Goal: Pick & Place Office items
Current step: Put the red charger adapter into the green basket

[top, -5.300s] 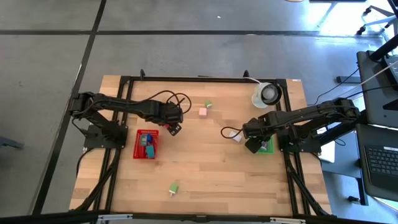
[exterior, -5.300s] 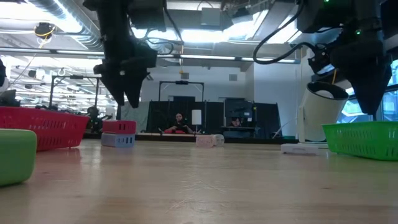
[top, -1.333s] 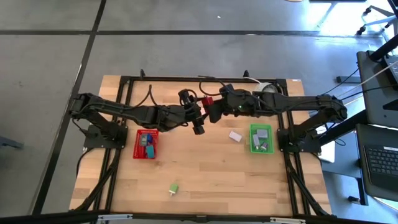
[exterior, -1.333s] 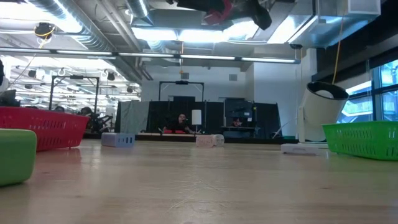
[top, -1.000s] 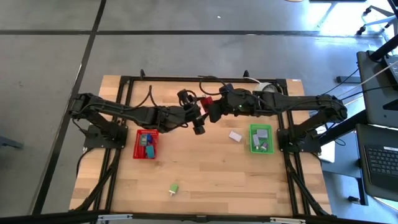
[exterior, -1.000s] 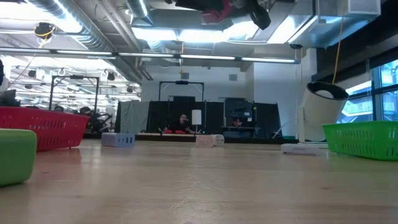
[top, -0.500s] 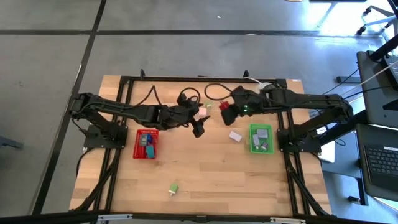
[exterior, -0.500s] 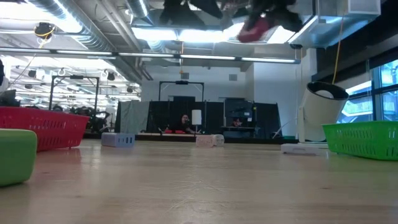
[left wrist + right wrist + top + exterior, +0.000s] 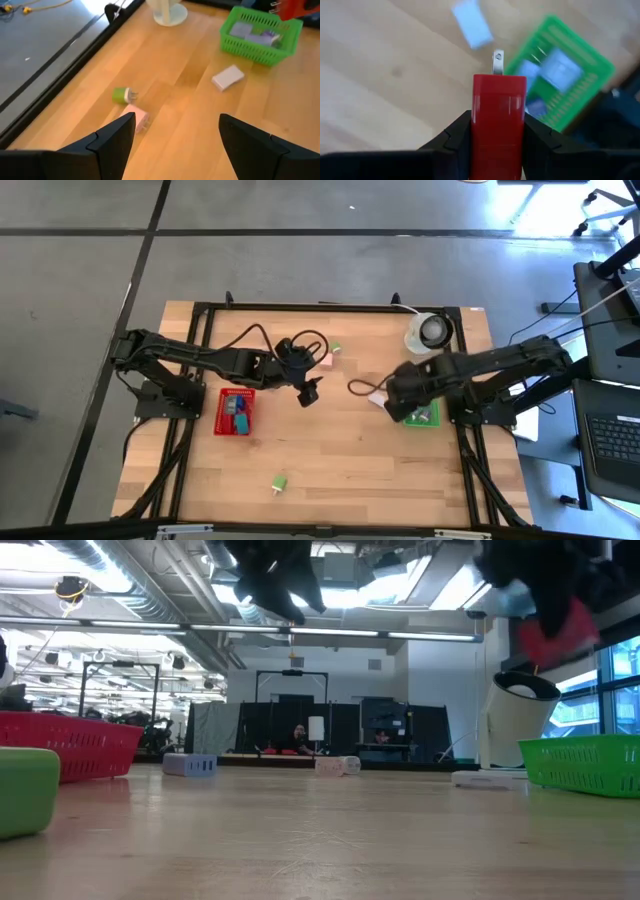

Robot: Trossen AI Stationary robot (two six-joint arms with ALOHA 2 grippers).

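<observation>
My right gripper point(image 9: 498, 137) is shut on a red office item point(image 9: 498, 110), a small block with a metal prong at its far end. In the high view it hovers at the left edge of the green tray point(image 9: 428, 416). My left gripper point(image 9: 172, 145) hangs open and empty above the table's middle point(image 9: 308, 393). Below it lie a pink piece point(image 9: 136, 119) and a green piece point(image 9: 121, 95). A white piece point(image 9: 227, 78) rests flat near the green tray point(image 9: 260, 32). The red tray point(image 9: 235, 411) holds several pieces. My right gripper pinches the red block by its two opposite sides point(image 9: 480, 125) between its two fingers. The block's prong end point(image 9: 498, 62) sticks out past the fingertips. The block is lifted clear, well above the table point(image 9: 558, 635), over the tabletop at the green tray's edge.
A white lamp stands at the far right corner. Another green piece point(image 9: 279, 481) lies alone toward the near edge. Bare wood stretches between the two trays and along the near side.
My right gripper has carried the red block from high over the far middle toward the table's right and near side, coming lower, to the green tray's left edge. My left gripper, open throughout, has drawn back a little toward the left.
</observation>
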